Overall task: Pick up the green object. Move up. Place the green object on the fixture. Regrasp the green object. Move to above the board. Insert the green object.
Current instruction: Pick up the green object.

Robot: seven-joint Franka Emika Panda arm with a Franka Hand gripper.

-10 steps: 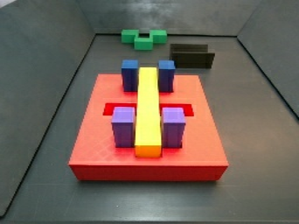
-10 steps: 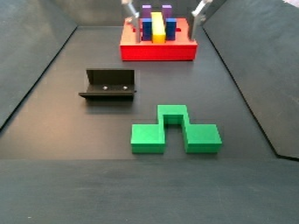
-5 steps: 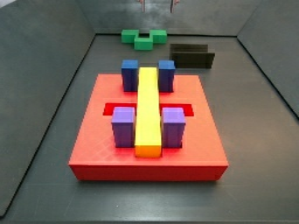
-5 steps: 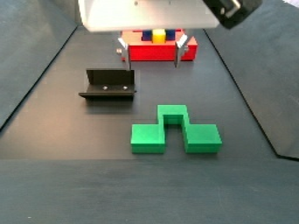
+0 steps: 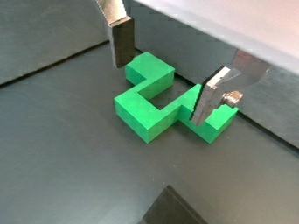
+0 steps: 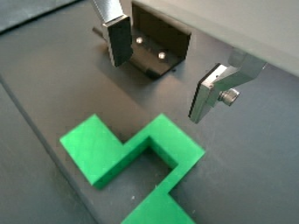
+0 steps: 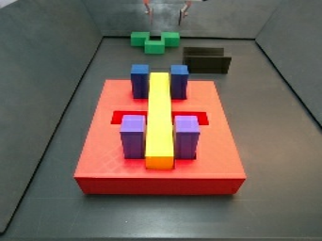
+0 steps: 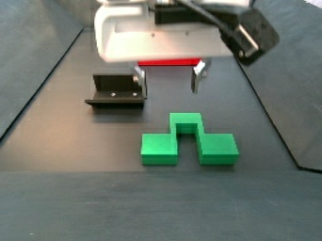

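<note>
The green object (image 8: pixel 189 141) is a bright green U-shaped piece lying flat on the dark floor, also seen at the far end (image 7: pixel 154 40). My gripper (image 8: pixel 168 85) hangs open above and just behind it, touching nothing. In both wrist views the silver fingers (image 5: pixel 121 39) straddle empty air, with the green object (image 5: pixel 163 101) below them, and it (image 6: pixel 128 157) sits slightly off the gap between them. The fixture (image 8: pixel 116 91) stands beside the piece, a dark bracket (image 6: pixel 158 48). The board (image 7: pixel 157 141) is the red slab.
The board carries a long yellow bar (image 7: pixel 158 118), blue blocks (image 7: pixel 139 78) and purple blocks (image 7: pixel 132 136). In a side view only a red strip of the board (image 8: pixel 170 63) shows behind the gripper body. Grey walls enclose the floor on all sides.
My gripper has come lower, staying open. The green object and the fixture have not moved.
</note>
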